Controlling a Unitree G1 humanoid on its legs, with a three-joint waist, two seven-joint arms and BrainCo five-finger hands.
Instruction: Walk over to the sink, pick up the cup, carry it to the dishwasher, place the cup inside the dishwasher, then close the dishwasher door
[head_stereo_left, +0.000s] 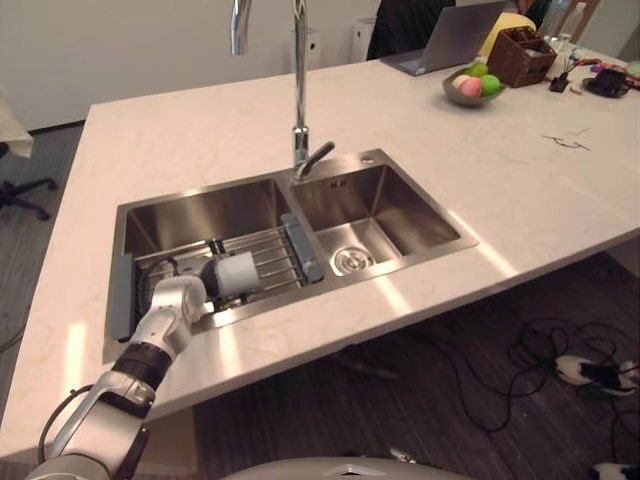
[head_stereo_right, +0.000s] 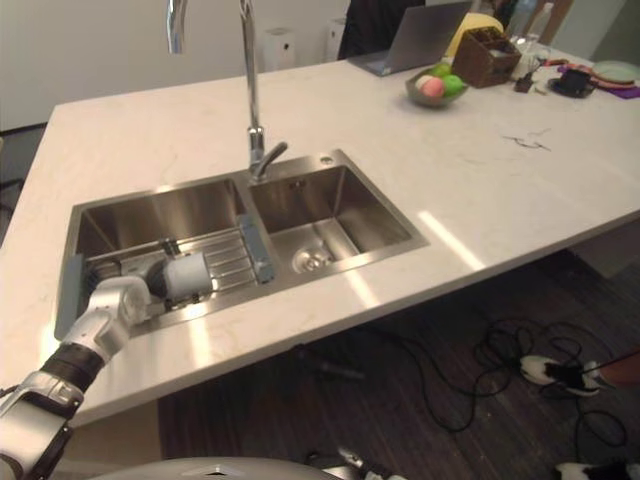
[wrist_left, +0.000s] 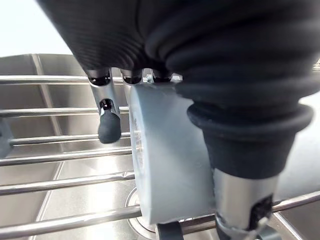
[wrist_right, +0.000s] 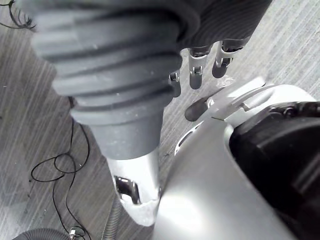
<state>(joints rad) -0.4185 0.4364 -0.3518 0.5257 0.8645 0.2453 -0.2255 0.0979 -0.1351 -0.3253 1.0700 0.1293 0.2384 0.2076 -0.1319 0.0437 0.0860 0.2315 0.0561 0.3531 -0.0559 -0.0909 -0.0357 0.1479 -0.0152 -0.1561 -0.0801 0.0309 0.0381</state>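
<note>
Low at the side, the right hand (wrist_right: 196, 75) is held idle, fingers relaxed. Past the pale stone counter (head_stereo_left: 200, 130) edge, the left hand (head_stereo_left: 180, 298) is shown with fingers curled round the light grey cylindrical cup (head_stereo_left: 237, 272), laid sideways on the steel wire rack (head_stereo_left: 275, 250) across the stainless sink (head_stereo_left: 210, 210), apparently ready for lifting.

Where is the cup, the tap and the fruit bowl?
cup (head_stereo_left: 238, 272): left eye view, on its pale side wall.
tap (head_stereo_left: 298, 90): left eye view, on its upright pipe.
fruit bowl (head_stereo_left: 468, 100): left eye view, on its outer wall.
</note>
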